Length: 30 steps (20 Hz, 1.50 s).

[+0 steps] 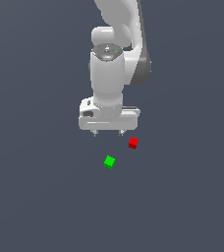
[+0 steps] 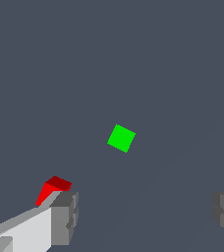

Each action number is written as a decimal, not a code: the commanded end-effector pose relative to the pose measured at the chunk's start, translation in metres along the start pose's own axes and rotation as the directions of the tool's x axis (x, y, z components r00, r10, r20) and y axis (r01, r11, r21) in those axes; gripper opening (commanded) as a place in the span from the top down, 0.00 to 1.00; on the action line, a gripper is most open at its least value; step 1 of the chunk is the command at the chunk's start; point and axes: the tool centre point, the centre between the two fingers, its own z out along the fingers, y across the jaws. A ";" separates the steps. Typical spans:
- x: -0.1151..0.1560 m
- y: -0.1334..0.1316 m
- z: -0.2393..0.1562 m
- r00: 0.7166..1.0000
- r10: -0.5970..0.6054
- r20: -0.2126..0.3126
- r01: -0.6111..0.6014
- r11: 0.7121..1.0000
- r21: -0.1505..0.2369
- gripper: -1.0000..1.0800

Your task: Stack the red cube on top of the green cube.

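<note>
Hanging from the top of the exterior view, the white Panda arm (image 1: 115, 54) is seen with its wrist pointed straight down and its gripper (image 1: 108, 133) held above the flat grey floor (image 1: 35, 197). Only two short fingertips (image 1: 95, 133) are seen under the broad white hand; they stand well apart, with nothing between them. The upper links of the arm are cut off by the frame's edge. The red cube (image 1: 133, 143) lies on the floor just beside the gripper, towards the exterior view's right and slightly below the fingertip there. The green cube (image 1: 109, 161) lies near the red cube, lower in the frame and towards the exterior view's left; the two cubes are apart, not touching. How high the fingertips are held over the floor cannot be judged.

In the wrist view, the green cube (image 2: 121, 138) is seen whole, lying between the lines of the two spread fingers (image 2: 65, 216) but ahead of them. The red cube (image 2: 52, 189) is partly hidden behind one finger, on that finger's outer side; whether it is touched cannot be told. The other finger is cut off by the frame.
</note>
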 end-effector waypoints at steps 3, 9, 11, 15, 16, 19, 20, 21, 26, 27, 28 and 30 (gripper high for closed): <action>0.000 0.000 0.001 1.000 0.002 0.000 -0.002 1.000 0.000 0.04; -0.007 -0.008 0.009 1.000 0.028 0.007 -0.028 1.000 -0.001 0.04; -0.011 -0.012 0.014 0.999 0.043 0.011 -0.043 0.999 -0.002 0.04; -0.021 -0.025 0.028 0.996 0.084 0.020 -0.084 0.996 -0.004 0.04; -0.024 -0.028 0.032 0.995 0.097 0.023 -0.096 0.995 -0.004 0.04; -0.034 -0.041 0.045 0.990 0.138 0.034 -0.138 0.990 -0.007 0.04; -0.038 -0.046 0.050 0.987 0.154 0.037 -0.154 0.988 -0.008 0.04; -0.041 -0.052 0.056 0.985 0.170 0.041 -0.170 0.985 -0.009 0.04; -0.058 -0.079 0.082 0.966 0.250 0.060 -0.249 0.968 -0.015 0.04; -0.061 -0.084 0.087 0.962 0.264 0.064 -0.263 0.965 -0.017 0.04; -0.063 -0.089 0.091 0.958 0.277 0.067 -0.277 0.961 -0.018 0.04; -0.067 -0.098 0.099 0.951 0.302 0.073 -0.301 0.953 -0.020 0.04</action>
